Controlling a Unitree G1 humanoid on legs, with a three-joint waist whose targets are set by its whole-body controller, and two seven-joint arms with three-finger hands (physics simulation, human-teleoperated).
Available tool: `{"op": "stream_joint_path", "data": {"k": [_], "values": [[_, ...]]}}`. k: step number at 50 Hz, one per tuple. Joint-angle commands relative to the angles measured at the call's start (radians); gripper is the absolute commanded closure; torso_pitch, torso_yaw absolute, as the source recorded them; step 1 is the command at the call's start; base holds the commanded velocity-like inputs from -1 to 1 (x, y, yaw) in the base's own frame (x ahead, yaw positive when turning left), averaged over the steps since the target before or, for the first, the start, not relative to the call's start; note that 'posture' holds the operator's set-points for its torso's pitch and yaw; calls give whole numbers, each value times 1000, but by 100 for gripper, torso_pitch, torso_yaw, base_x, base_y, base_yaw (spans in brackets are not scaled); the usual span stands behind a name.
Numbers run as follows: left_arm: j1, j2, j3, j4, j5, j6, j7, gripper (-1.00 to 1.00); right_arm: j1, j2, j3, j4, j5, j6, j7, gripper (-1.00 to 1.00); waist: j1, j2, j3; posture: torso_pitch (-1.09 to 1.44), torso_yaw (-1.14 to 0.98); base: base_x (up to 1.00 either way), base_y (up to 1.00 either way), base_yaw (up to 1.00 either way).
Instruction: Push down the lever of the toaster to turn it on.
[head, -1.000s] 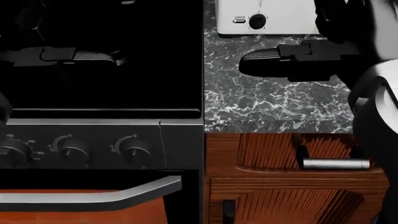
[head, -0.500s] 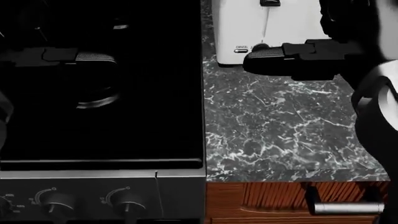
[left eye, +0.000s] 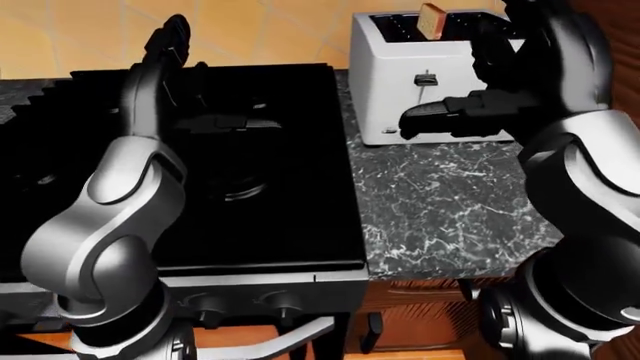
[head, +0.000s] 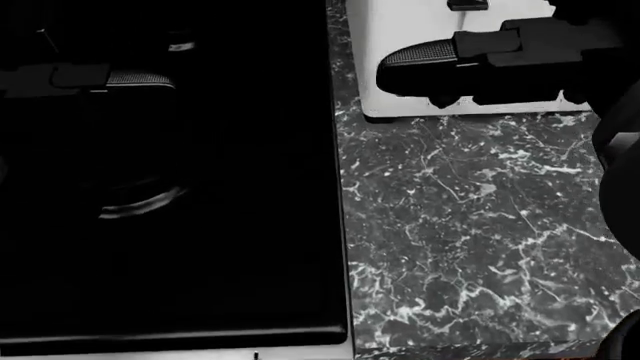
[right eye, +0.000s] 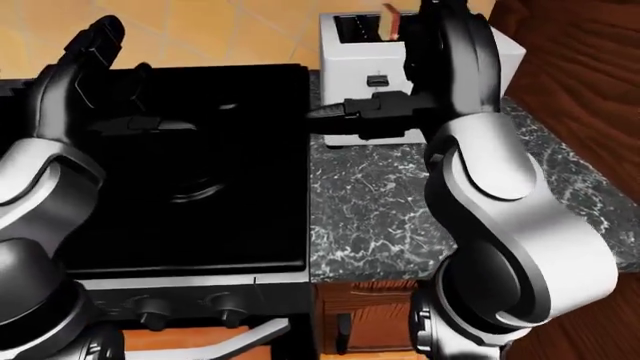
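- Right hand (left eye: 455, 120) held in front of the toaster (left eye: 400, 82), fingers extended leftward, open, gripping nothing.
- Lever (left eye: 426, 79) sits just above the fingers.
- Left hand (left eye: 170, 41) raised over the stove (left eye: 250, 187), fingers spread, empty.
- Toaster stands on the marble desk (left eye: 450, 202); no writing legible.

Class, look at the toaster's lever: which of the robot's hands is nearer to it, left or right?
Right. The right hand hovers just below the lever against the toaster; the left hand is raised far away over the stove.
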Motion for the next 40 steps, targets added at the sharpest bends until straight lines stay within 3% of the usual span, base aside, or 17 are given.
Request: {"op": "stream_joint_path", "data": {"k": [1, 7, 12, 30, 40], "values": [[-25, 10, 12, -19, 8, -35, -4, -100, -39, -5, -3, -26, 6, -6, -6, -100, 2, -2, -27, 0, 0, 0, 0, 0], [-34, 9, 11, -22, 5, -16, -2, -100, -46, -2, -2, -37, 15, 6, -7, -100, -1, -5, -24, -1, 0, 0, 0, 0], [-31, 6, 7, -9, 12, -25, -10, -100, -40, -1, 5, -25, 12, -12, -3, -100, -1, -6, -42, -6, 0, 0, 0, 0], [-27, 0, 6, 3, 28, -34, -19, -100, 32, 20, 39, 37, -28, -122, 32, -100, 0, -7, -147, -22, 0, 0, 0, 0], [-27, -7, 1, 1, 40, -34, -27, -100, 77, 45, 72, 84, -79, -195, 70, -100, 6, -7, -218, -30, 0, 0, 0, 0]]}}
